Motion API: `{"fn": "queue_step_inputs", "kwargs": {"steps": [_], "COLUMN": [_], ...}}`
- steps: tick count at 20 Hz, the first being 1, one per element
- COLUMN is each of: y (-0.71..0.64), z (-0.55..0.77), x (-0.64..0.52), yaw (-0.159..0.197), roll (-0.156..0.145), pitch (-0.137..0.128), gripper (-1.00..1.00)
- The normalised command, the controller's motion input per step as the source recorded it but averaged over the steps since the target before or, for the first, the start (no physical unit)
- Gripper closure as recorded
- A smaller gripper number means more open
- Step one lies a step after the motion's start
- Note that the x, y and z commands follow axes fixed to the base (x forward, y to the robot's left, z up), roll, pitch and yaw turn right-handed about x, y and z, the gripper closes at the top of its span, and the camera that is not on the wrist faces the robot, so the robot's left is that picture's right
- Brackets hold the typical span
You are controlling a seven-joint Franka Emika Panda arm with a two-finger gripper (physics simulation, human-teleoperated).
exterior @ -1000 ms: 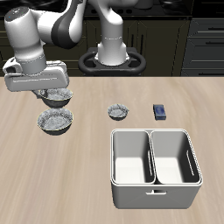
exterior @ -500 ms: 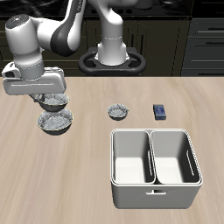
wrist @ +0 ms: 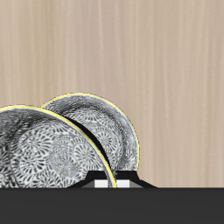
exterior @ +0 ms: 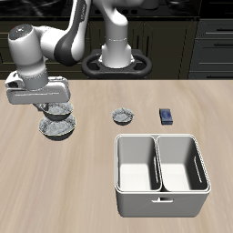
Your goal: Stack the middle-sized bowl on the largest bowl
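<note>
While we look from the bench's (exterior: 55, 196) front edge inward, we first meet a white two-compartment caddy (exterior: 161, 174) standing nearest that edge, its two bins side by side and showing pale insides. Farther back, on the bare wood, we find a tiny grey bowl (exterior: 123, 116) and just beyond the caddy's far rim a small dark blue block (exterior: 167, 115), the two near each other but apart.

Off to the other side of the bench we see the largest bowl (exterior: 56, 129), grey and patterned with a smooth rim, resting on the wood. Directly above and slightly behind it we see the middle-sized bowl (exterior: 58, 111), lifted clear of the bench and overlapping the lower bowl's far rim in the exterior view. In the wrist view we see both patterned interiors with yellowish rims, the middle-sized bowl (wrist: 35, 153) close to the camera and overlapping the largest bowl (wrist: 109, 131) beyond it.

Our pincer (exterior: 45, 108) hangs under the arm's white hand, closed on the left rim of the middle-sized bowl and holding it in the air; the fingertips themselves are mostly hidden by the hand and bowl. At the back of the bench we see the robot's base (exterior: 116, 56) on its dark ring.
</note>
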Motion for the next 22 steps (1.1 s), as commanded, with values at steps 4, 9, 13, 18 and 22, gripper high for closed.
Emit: {"fn": "queue_step_inputs", "kwargs": {"steps": [4, 9, 13, 18, 22], "y": [-0.05, -0.09, 0.07, 0.08, 0.21], "z": [-0.15, -0.22, -0.17, 0.00, 0.29], "x": [0.10, 0.23, 0.05, -0.01, -0.13], "yaw": [0.013, 0.032, 0.042, 0.007, 0.018], "roll": [-0.008, -0.027, -0.019, 0.007, 0.041], "pitch": [0.025, 0.050, 0.031, 0.002, -0.028], "gripper": [1.00, 1.00, -1.00, -1.00, -1.00]}}
